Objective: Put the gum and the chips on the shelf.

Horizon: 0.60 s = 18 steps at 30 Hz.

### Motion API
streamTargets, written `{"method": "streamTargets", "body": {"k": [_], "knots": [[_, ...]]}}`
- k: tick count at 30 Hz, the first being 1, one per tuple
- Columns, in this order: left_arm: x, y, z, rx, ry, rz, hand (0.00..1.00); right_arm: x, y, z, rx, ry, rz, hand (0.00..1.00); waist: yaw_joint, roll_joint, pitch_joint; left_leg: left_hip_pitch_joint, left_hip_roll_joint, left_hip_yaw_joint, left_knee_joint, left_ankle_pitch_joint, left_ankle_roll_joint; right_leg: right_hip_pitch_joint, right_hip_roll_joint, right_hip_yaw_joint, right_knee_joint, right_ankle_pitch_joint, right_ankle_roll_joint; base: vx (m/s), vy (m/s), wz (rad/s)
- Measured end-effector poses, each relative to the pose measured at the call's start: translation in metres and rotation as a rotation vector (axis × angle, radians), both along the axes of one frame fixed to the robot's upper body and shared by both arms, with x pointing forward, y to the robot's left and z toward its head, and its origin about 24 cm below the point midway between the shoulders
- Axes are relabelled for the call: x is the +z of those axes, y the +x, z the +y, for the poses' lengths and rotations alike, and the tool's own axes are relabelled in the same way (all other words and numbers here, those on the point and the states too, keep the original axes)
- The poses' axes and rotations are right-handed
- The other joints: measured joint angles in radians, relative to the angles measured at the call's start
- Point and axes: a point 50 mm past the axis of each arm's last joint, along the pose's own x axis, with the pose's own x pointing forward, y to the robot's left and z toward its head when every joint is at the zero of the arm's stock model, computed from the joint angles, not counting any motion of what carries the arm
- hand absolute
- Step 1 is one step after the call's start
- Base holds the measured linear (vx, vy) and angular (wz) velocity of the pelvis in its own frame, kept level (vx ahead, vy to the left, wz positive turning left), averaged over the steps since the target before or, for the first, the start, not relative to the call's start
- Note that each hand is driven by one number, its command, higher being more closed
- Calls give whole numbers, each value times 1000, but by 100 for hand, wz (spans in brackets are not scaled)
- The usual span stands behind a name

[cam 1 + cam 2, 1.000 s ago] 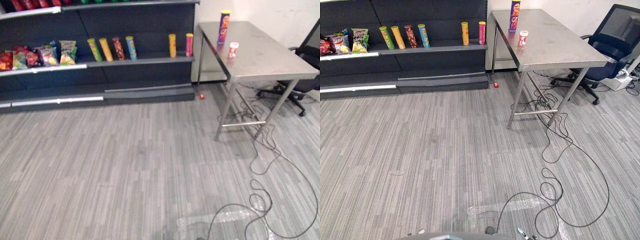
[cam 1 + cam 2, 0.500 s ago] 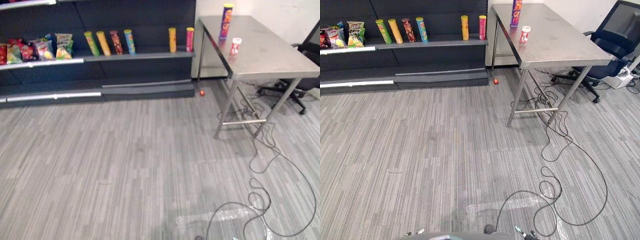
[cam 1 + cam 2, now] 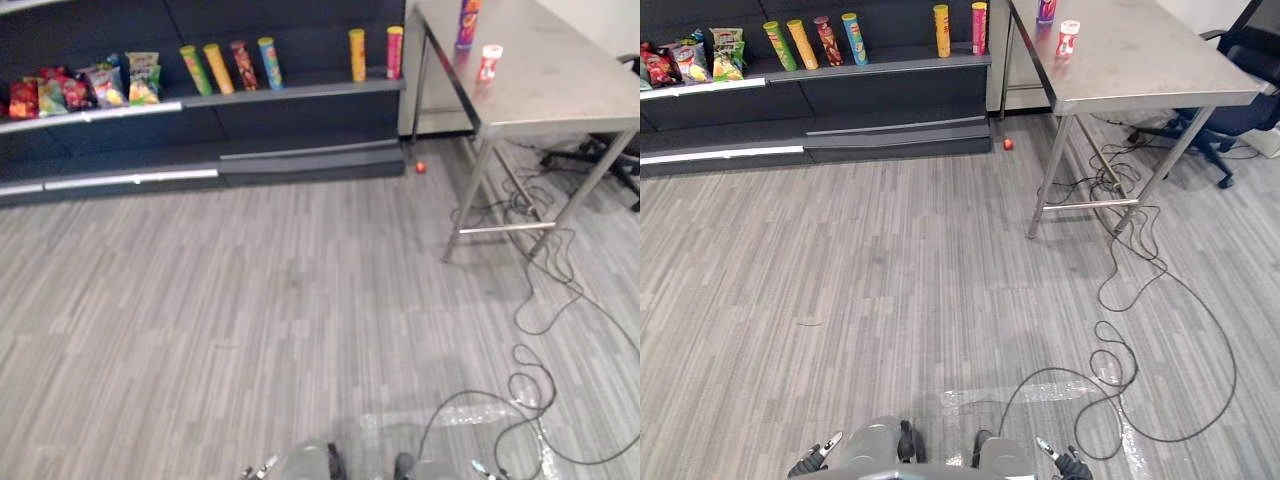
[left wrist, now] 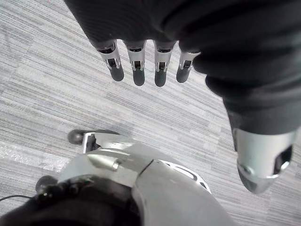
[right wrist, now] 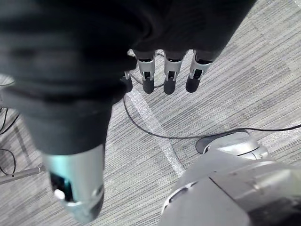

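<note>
A tall purple chips can stands at the far left of the steel table, cut off by the view's top edge. Just in front of the can on the table is a small red-and-white gum tub. The dark shelf runs along the wall to the left of the table. Both hands hang low, far from the table. My left hand has straight fingers over bare floor and holds nothing. My right hand is likewise open and empty. Their tips also show at the bottom edge, the left hand and the right hand.
Several chips cans and snack bags stand on the shelf's board. A small red ball lies on the floor by the shelf's right end. An office chair stands behind the table. Wide grey floor lies between me and the shelf.
The camera has tipped down and shifted, so shelf and table sit higher in the picture. Both hands now show at the bottom edge. Nothing on the table moved.
</note>
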Motion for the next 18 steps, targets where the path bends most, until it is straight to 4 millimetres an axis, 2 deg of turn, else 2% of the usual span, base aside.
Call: {"method": "streamTargets", "body": {"k": [2, 3, 5, 6, 7, 8, 9, 10, 11, 13, 14, 15, 16, 17, 18], "knots": [[1, 1, 0, -3, 2, -15, 0, 1, 7, 1, 4, 0, -15, 0, 5, 2, 0, -16, -10, -27, -184, 51, -2, 3, -16, 9, -9, -10, 16, 189, 128, -5], [1, 3, -1, -4, 0, -21, 0, 1, 10, 1, 7, 0, -23, 0, 8, 10, 2, -16, -9, -52, -317, 112, -8, 17, -19, 12, -20, -18, 29, 221, 141, -10], [1, 6, -8, 17, -15, -44, 0, 2, 14, 1, 21, -7, -31, 0, 28, 36, 4, -17, 23, -77, -465, 165, -17, 45, -15, 37, -30, -44, 54, 405, 285, -31], [1, 6, -10, 28, -21, -47, 0, 3, 17, 1, 26, -9, -37, 0, 39, 50, 6, -21, 41, -76, -480, 167, -18, 65, -13, 53, -36, -54, 67, 629, 489, -54], [0, 4, -11, 32, -23, -43, 0, 3, 18, 0, 25, -11, -39, 0, 43, 55, 5, -21, 47, -64, -451, 252, -16, 97, -26, 78, -53, -71, 85, 462, 376, -59], [0, 4, -10, 33, -22, -45, 0, 4, 22, 1, 27, -8, -49, 0, 49, 45, -4, -20, 22, -58, -413, 281, 8, 111, -57, 105, -68, -82, 87, 495, 396, -55], [1, 4, -7, 37, -13, -48, 0, 4, 27, 6, 31, 4, -61, 0, 49, 23, -6, -19, 5, -37, -384, 250, 36, 117, -81, 119, -78, -88, 74, 403, 254, -53], [2, 5, -1, 36, 5, -52, 0, 3, 34, 15, 37, 29, -80, 0, 45, -2, -20, -37, -18, -7, -340, 194, 53, 104, -110, 147, -75, -43, 76, 513, 320, -41], [3, 6, 1, 30, 10, -50, 0, 3, 36, 21, 35, 42, -87, 0, 45, -9, -27, -44, -32, 13, -301, 170, 75, 88, -134, 181, -62, 4, 107, 486, 302, -34], [2, 5, 2, 27, 13, -46, 0, 1, 33, 22, 26, 50, -78, 0, 46, -13, -37, -30, -54, 44, -290, 143, 113, 70, -156, 220, -22, 46, 118, 493, 318, -21], [2, 4, 3, 24, 16, -43, 0, 1, 30, 19, 5, 48, -74, 0, 46, -10, -39, 12, -75, 57, -305, 130, 131, 36, -169, 243, 78, 92, 133, 428, 259, -24], [2, 3, 2, 21, 16, -37, 0, 1, 29, 18, -4, 48, -73, 0, 46, -9, -40, 37, -81, 64, -318, 126, 137, 14, -170, 256, 142, 113, 131, 387, 243, -30], [2, 0, 3, 13, 18, -28, 0, 1, 26, 17, -17, 48, -71, 0, 43, -7, -42, 98, -91, 67, -349, 111, 142, -39, -171, 262, 297, 183, 121, 445, 284, -20], [1, 0, 1, -14, 19, -23, 0, 2, 25, 14, -23, 39, -78, 0, 36, -5, -42, 166, -103, 66, -381, 86, 149, -96, -178, 253, 453, 286, 110, 434, 275, -8], [1, 0, 0, -28, 18, -22, 0, 2, 25, 13, -22, 32, -78, 0, 30, -5, -42, 195, -107, 65, -394, 71, 156, -118, -182, 250, 527, 312, 108, 362, 197, 15]]}}
